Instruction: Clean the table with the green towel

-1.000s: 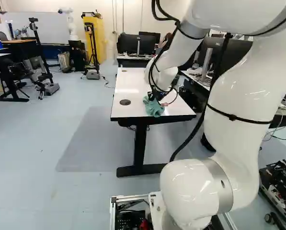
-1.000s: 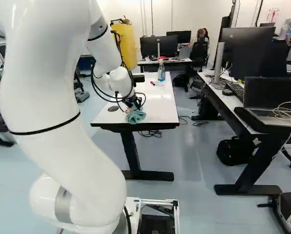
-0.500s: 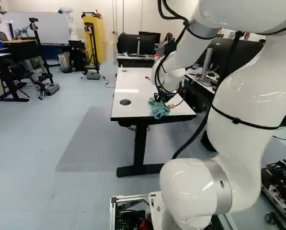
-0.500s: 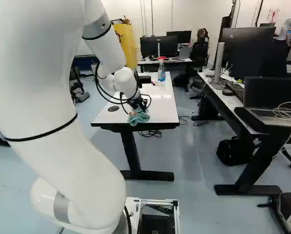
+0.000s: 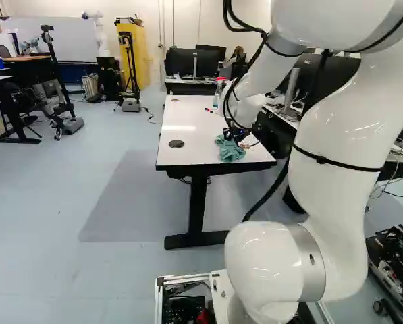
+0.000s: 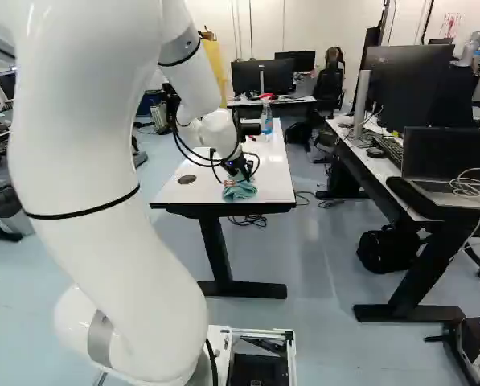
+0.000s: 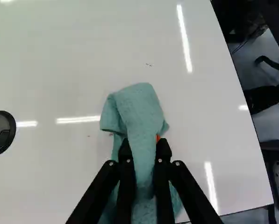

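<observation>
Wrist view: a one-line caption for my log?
Gripper closed on the green towel over the white table, small dark marks ahead, round black cap off to one side.

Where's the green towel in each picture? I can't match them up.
Left base view: green towel, right of middle, on the table's near end.
Right base view: green towel, at the centre, same end.
Wrist view: green towel, gripped between the gripper's fingers.
Shared landmark: the round dark disc in the table.

I count one towel (image 7: 140,112) between my two fingers (image 7: 125,179), one table (image 7: 46,70) under them, two grommets (image 7: 2,133) (one beside, one well ahead), one spray bottle (image 6: 266,121) ahead, maybe three marks (image 7: 149,65) nearby.
</observation>
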Motion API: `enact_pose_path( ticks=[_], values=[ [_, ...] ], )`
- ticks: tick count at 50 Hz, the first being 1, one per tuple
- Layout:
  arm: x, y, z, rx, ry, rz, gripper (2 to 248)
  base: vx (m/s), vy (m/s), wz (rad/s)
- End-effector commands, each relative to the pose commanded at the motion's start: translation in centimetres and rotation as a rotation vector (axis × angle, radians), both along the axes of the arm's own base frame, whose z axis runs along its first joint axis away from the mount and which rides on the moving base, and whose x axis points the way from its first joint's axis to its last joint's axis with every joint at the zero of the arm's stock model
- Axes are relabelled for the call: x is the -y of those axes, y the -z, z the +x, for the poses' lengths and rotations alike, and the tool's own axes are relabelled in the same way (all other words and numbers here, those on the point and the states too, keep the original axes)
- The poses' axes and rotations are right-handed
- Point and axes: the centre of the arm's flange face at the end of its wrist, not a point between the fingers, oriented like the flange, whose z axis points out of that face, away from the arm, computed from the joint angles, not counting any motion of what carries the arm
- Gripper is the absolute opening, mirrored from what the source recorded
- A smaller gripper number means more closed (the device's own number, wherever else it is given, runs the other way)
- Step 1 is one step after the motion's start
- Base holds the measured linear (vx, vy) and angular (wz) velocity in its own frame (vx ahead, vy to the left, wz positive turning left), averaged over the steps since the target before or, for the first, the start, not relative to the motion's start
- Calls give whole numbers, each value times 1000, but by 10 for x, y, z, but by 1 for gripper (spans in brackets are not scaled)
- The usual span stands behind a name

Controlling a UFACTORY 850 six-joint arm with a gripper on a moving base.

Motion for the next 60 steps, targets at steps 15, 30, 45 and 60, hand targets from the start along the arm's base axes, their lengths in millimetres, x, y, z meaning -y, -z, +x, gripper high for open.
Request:
enact_pose_path(
  ticks=[15,30,45,60],
  values=[
    [-14,0,18,6,-31,-1,47,0,0,0],
    [-39,0,17,5,-80,-1,47,0,0,0],
    [-63,0,5,0,-125,0,47,0,0,0],
    [-71,0,-22,-9,-142,1,47,0,0,0]
  ],
)
